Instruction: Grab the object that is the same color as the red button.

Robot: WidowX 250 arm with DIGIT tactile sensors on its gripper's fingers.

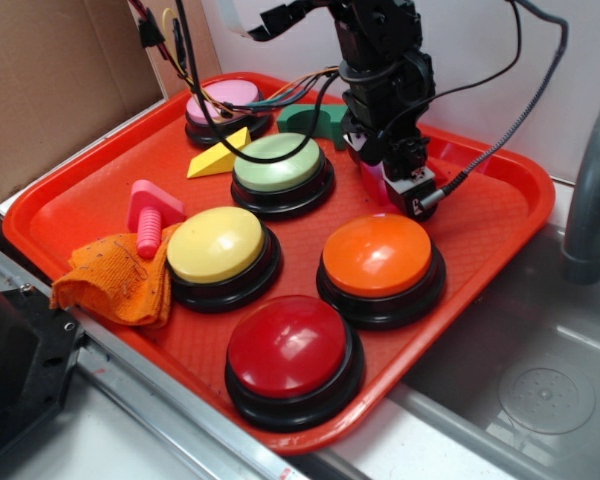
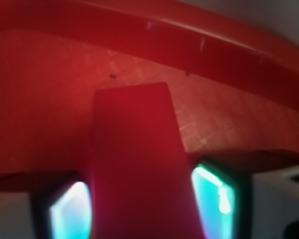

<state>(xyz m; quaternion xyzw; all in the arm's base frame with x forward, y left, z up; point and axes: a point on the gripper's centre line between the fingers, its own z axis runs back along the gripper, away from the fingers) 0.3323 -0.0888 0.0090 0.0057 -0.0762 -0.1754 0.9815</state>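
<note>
Setting: a red tray point(image 1: 70, 205) beside a steel sink point(image 1: 540, 380) at lower right of the frame; cardboard at upper left.
On the tray: a red button point(image 1: 292, 352) at the front, orange point(image 1: 378, 258), yellow point(image 1: 218, 247), green point(image 1: 280, 165) and pink point(image 1: 226, 100) buttons behind it, a yellow wedge point(image 1: 218, 155), a green arch point(image 1: 315, 120), a pink bolt point(image 1: 150, 215), an orange cloth point(image 1: 115, 280).
Block: the dark red block point(image 2: 137, 164) sits at centre right of the exterior view, under the arm, behind the orange button and right of the green one.
Gripper: the gripper point(image 1: 385, 180) is down at the block.
Key relation: in the wrist view the block lies straight between the fingers point(image 2: 72, 211), its long axis running away from the camera toward the tray rim.
Grip: the fingers flank the block closely on both sides; whether they are pressing it I cannot tell.
Judgement: a squeeze and a lift would seem to remain.
</note>
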